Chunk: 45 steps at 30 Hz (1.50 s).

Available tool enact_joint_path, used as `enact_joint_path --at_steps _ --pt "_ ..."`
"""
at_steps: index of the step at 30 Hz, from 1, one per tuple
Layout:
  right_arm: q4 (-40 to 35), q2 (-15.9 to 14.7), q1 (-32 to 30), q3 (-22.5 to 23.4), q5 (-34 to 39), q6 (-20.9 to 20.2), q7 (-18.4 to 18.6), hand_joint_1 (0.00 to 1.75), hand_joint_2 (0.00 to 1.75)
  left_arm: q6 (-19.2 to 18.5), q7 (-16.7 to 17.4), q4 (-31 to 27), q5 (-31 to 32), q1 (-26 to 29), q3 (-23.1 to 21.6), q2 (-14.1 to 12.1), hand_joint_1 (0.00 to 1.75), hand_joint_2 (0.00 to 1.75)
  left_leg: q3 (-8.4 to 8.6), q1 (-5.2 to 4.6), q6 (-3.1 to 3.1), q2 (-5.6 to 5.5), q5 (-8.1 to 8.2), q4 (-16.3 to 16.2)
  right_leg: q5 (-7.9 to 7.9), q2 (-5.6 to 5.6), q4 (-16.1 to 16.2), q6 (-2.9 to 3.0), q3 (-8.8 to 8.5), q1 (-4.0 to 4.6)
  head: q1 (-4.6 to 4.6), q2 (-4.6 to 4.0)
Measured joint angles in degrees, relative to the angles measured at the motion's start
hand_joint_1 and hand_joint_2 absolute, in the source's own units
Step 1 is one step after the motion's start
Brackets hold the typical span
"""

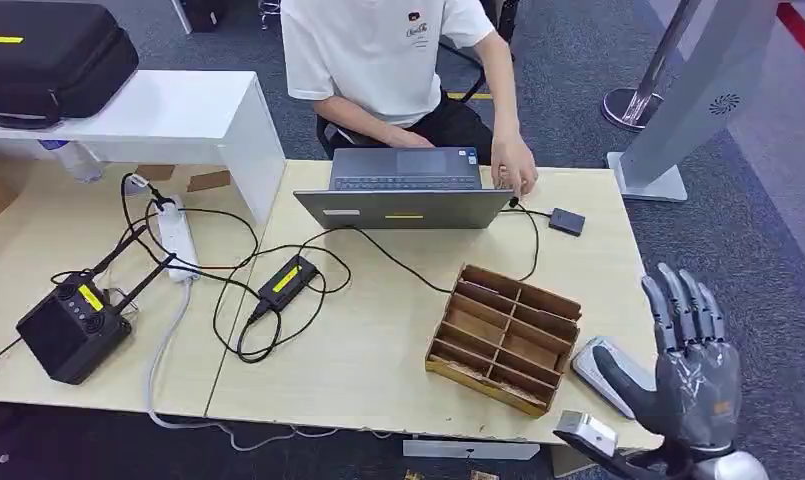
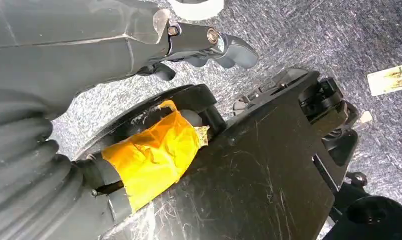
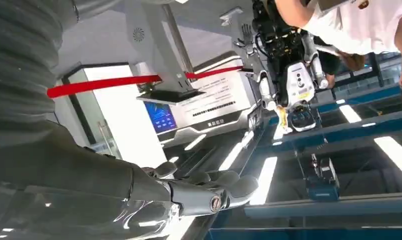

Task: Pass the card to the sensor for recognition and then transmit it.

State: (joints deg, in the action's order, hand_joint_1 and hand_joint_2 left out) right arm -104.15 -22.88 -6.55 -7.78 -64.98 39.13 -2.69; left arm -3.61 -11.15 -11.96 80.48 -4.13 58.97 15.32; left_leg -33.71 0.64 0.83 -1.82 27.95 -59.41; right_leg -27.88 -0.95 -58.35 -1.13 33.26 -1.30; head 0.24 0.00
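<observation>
the right hand is up in the air past the right end of the wooden box, over the near right corner of the bench. its fingers are straight and spread apart, pointing away from the robot, and it holds nothing. in the right wrist view the same hand is flat and open with nothing in it.

a flat grey-white thing lies on the bench just beside the right end of the wooden box, partly hidden under the right hand. it may be the card, but i cannot tell for sure.

the wooden box has many little slots in it. it sits tilted on the bench.

behind the wooden box, at the far edge of the bench, is an open laptop. a small black square thing lies to the right of the laptop, behind the wooden box, with a wire going to it. it may be the sensor.

a person in a white shirt sits behind the laptop, with one hand by its right side.

left of the wooden box lie black wires and a small black block with a yellow mark.

the left hand hangs low over grey carpet. its fingers are curled in a little, and i see nothing in them, but i cannot tell for sure.
</observation>
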Motion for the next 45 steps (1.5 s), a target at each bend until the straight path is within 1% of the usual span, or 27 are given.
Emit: enact_joint_path --at_steps 3,9,11,17,21,24,25,28,30,35,39,43,45 --pt "-0.6 0.0 -1.0 0.3 0.0 -0.5 -0.5 0.0 1.75 0.0 0.0 0.0 -0.4 0.0 0.2 0.0 0.0 1.75 0.0 0.0 0.0 -0.02 0.0 0.0 0.0 0.01 0.0 0.0 -0.01 0.0 0.0 0.0" --pt "-0.8 0.0 -2.1 0.3 -0.1 -4.2 -0.4 0.0 1.75 0.3 0.2 0.0 -0.5 0.0 0.6 0.0 0.0 1.75 -0.01 0.0 0.02 0.03 0.02 0.0 -0.01 -0.03 0.0 0.0 0.0 0.0 0.0 0.0" --pt "-0.6 0.0 -2.2 0.2 -0.2 -4.6 -0.3 0.0 1.75 0.3 0.2 0.0 -0.7 0.0 0.7 0.0 0.0 1.75 -0.01 0.0 0.02 0.03 0.02 0.0 0.0 -0.03 0.0 0.0 0.0 0.0 0.0 0.0" --pt "-0.8 0.0 -3.5 -1.4 -2.1 -4.6 0.7 0.0 1.75 0.4 0.2 0.2 -1.1 0.0 1.1 0.0 0.0 1.75 0.01 0.0 0.02 0.01 0.02 0.0 0.0 -0.03 0.0 0.0 -0.01 0.0 -0.02 0.0" --pt "-3.6 -0.1 -7.5 -2.5 -3.0 -3.1 2.0 0.0 1.75 0.6 -0.1 0.2 -2.7 0.0 2.0 0.0 0.0 1.75 0.0 0.0 0.02 -0.01 0.03 0.0 -0.06 -0.01 0.0 0.03 0.0 0.0 0.0 0.0" --pt "-6.1 -0.2 -11.7 -4.4 -5.7 -0.9 4.2 0.0 1.75 0.8 -0.4 0.3 -4.0 0.0 2.8 0.0 0.0 1.75 0.0 0.01 0.05 0.0 0.1 0.0 -0.13 0.01 0.0 0.05 0.0 0.01 -0.02 0.0" --pt "-7.1 -0.2 -13.1 -5.5 -7.2 -0.1 5.6 0.0 1.75 1.0 -0.4 0.3 -4.5 0.0 3.3 0.0 0.0 1.75 0.0 0.01 0.03 0.01 0.13 0.0 -0.14 0.0 0.0 0.06 0.0 0.01 0.0 0.0" --pt "-9.1 -0.2 -16.2 -8.8 -10.0 0.3 9.3 0.0 1.75 1.3 -0.5 0.3 -5.4 0.0 4.3 0.1 0.0 1.75 0.01 0.01 0.07 0.03 0.16 0.0 -0.17 -0.02 0.0 0.08 0.01 0.01 -0.02 0.0" --pt "-10.1 -0.2 -17.5 -10.9 -10.3 0.4 10.5 0.0 1.75 1.7 -0.5 0.3 -5.7 0.0 5.0 0.2 0.0 1.75 0.03 0.01 0.09 0.04 0.17 0.0 -0.2 -0.02 0.0 0.09 0.0 0.01 0.0 0.0" --pt "-10.9 0.5 -19.6 -15.1 -9.5 0.5 11.6 0.0 1.75 1.9 -0.5 0.3 -6.0 0.0 5.8 0.4 0.0 1.75 0.04 0.01 0.09 0.06 0.17 0.0 -0.2 -0.03 0.0 0.09 -0.02 0.01 0.0 0.0" --pt "-9.4 2.0 -19.3 -17.8 -6.5 0.7 12.0 0.0 1.75 2.1 -0.4 0.3 -5.8 0.0 6.2 0.5 0.0 1.75 0.08 0.01 0.09 0.08 0.17 0.0 -0.19 -0.05 0.0 0.09 -0.04 0.01 0.02 0.0" --pt "-8.0 3.3 -18.7 -18.9 -5.7 1.1 12.0 0.0 1.75 2.1 -0.4 0.3 -5.6 -0.1 6.3 0.5 0.0 1.75 0.1 0.01 0.09 0.11 0.16 0.0 -0.19 -0.08 0.0 0.09 -0.04 0.01 0.0 0.0" --pt "-7.0 4.7 -18.4 -19.0 -4.9 1.1 11.0 0.0 1.75 2.1 -0.4 0.3 -5.4 -0.1 6.3 0.5 0.0 1.75 0.1 0.01 0.09 0.11 0.17 0.0 -0.19 -0.1 0.0 0.09 -0.05 0.01 0.0 0.0"
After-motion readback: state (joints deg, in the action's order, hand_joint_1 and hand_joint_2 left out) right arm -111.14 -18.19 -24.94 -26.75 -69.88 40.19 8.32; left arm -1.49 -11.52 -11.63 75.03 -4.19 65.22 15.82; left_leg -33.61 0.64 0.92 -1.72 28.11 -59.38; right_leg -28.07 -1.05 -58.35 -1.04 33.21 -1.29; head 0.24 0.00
